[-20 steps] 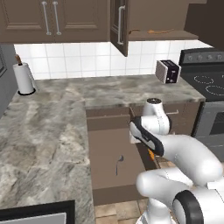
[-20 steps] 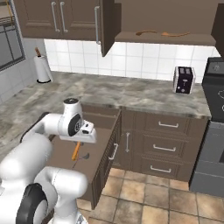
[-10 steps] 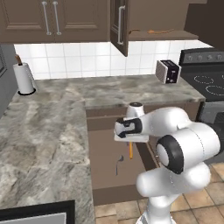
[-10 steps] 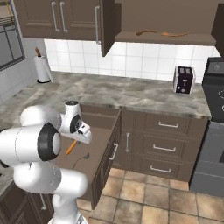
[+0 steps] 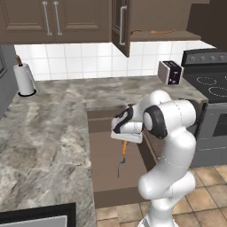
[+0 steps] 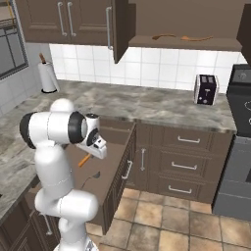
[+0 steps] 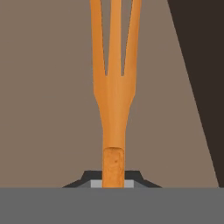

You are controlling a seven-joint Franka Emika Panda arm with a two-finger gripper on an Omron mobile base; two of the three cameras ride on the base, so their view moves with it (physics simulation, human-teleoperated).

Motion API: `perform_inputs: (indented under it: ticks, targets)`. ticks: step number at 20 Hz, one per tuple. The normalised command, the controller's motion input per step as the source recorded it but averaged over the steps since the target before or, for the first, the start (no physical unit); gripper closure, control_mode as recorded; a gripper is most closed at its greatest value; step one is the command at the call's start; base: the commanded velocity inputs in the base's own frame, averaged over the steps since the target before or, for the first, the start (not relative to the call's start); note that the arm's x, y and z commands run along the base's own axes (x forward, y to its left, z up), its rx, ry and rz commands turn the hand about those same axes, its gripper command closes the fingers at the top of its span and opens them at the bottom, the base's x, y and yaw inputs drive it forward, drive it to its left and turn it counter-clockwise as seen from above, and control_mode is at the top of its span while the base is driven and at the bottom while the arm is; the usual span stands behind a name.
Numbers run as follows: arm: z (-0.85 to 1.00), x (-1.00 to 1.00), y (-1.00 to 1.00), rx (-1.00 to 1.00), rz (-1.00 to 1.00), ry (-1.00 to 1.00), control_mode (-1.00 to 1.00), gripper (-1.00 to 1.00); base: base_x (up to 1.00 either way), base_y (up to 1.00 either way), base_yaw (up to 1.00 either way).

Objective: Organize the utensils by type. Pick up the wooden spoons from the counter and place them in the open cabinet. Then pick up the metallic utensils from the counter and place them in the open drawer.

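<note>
My gripper (image 5: 125,142) (image 6: 91,153) (image 7: 113,182) is shut on the handle of a slim orange metallic utensil (image 5: 124,149) (image 6: 84,160) (image 7: 114,87). In the hand view its wider end is forked, with three tines. The utensil hangs point-down over the open drawer (image 5: 104,153) (image 6: 113,162), above its light brown bottom. A thin dark-grey metal spoon (image 5: 119,168) (image 6: 90,180) lies in the drawer below it. Two wooden spoons (image 5: 157,32) (image 6: 162,36) lie on the shelf of the open cabinet (image 5: 120,26) (image 6: 186,43). The veined counter (image 5: 44,128) (image 6: 147,103) surrounds the drawer.
A toaster (image 5: 170,72) (image 6: 205,89) stands on the counter by the stove (image 5: 210,86). A paper towel roll (image 5: 24,79) (image 6: 47,77) stands at the back left. The cabinet door (image 5: 120,26) (image 6: 119,29) hangs open above the counter. Closed drawers (image 6: 184,166) lie to the right.
The arm has swung left, carrying the orange utensil from the drawer's right edge to over its middle. In the last half second it kept moving.
</note>
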Motion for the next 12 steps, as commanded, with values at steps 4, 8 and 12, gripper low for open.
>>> perform_inputs:
  ticks: [4,8,12]
  targets:
    - [-0.52,0.61,0.22,0.0,-0.11,0.04,-1.0,1.0,0.0,0.0,0.0]
    - [-0.59,0.39,0.14,0.0,-0.11,0.13,-1.0,1.0,0.0,0.0,0.0]
    - [-0.6,0.34,0.1,0.01,-0.11,0.17,-1.0,1.0,0.0,0.0,0.0]
